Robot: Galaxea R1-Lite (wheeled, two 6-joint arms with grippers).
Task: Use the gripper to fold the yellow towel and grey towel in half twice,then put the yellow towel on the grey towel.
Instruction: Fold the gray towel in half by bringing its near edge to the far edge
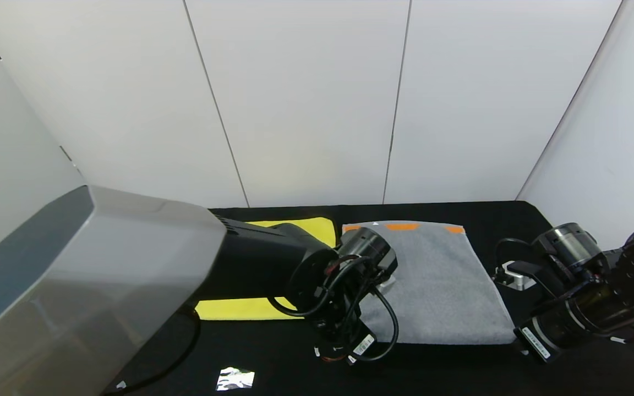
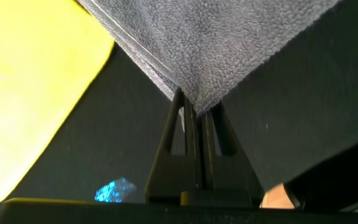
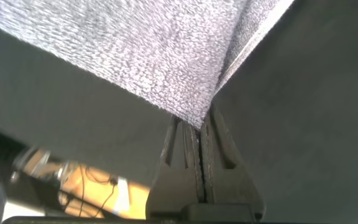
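The grey towel (image 1: 438,280) lies on the black table (image 1: 273,363), its near edge held up, with orange patches along its far edge. The yellow towel (image 1: 240,309) lies flat to its left, mostly hidden behind my left arm. My left gripper (image 2: 194,107) is shut on the grey towel's (image 2: 222,43) near left corner; the yellow towel (image 2: 30,93) shows beside it. In the head view the left arm's wrist hides those fingers. My right gripper (image 3: 201,122) is shut on the grey towel's (image 3: 148,50) near right corner, at the towel's right front (image 1: 515,336).
White walls close the table at the back and on both sides. A crumpled foil scrap (image 1: 234,378) lies near the front edge, also in the left wrist view (image 2: 114,190). A small white-and-silver part (image 1: 515,275) sits on the right arm.
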